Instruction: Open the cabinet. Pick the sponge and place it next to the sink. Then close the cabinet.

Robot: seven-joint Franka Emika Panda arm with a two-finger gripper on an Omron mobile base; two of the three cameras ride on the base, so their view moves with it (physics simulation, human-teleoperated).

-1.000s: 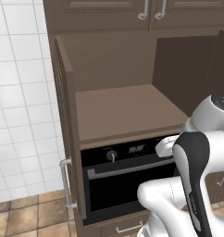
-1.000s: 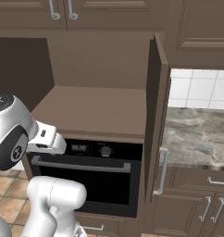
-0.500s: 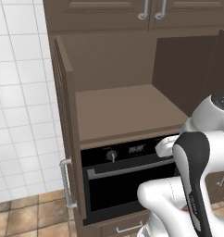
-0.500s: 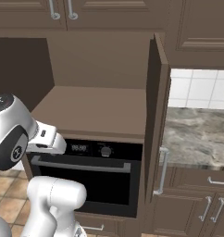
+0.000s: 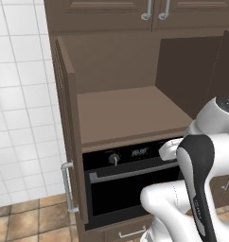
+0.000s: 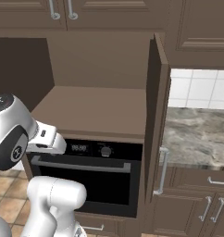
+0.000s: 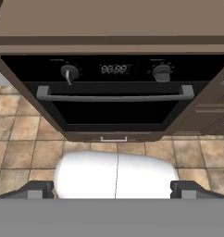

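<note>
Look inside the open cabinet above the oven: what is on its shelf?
The cabinet stands open, and its brown shelf shows nothing on it. The arm hides the shelf's front right corner in the left base view.

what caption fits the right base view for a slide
Tall dark-brown wooden cabinet open, plain brown shelf above the black oven.

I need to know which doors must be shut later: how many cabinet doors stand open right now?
2. The left door is swung out on the tiled-wall side; the right door is swung out on the stone counter side. Both belong to the cabinet above the oven.
</note>
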